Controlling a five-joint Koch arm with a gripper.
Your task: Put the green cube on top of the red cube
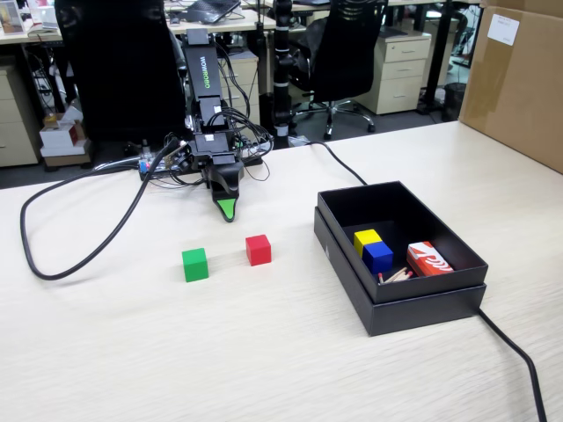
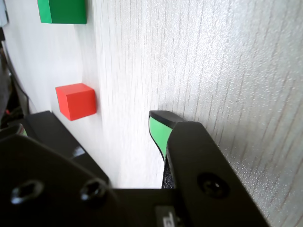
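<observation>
Nothing done yet from what I see. Green cube (image 1: 195, 264) and red cube (image 1: 259, 249) both sit flat on the table (image 1: 264, 352), side by side but apart, green to the left in the fixed view. Gripper (image 1: 227, 209) hangs just beyond them on the far side, tip pointed down, holding nothing. Can't tell if the jaws are spread or pressed together: only one green tip shows in either view. Left to do: reach green, pinch, lift, set on red.

Count: one green cube, one red cube. In the black box (image 1: 400, 303) at right: one yellow cube (image 1: 366, 237), one blue cube (image 1: 378, 256), one red-and-white carton (image 1: 428, 258).
</observation>
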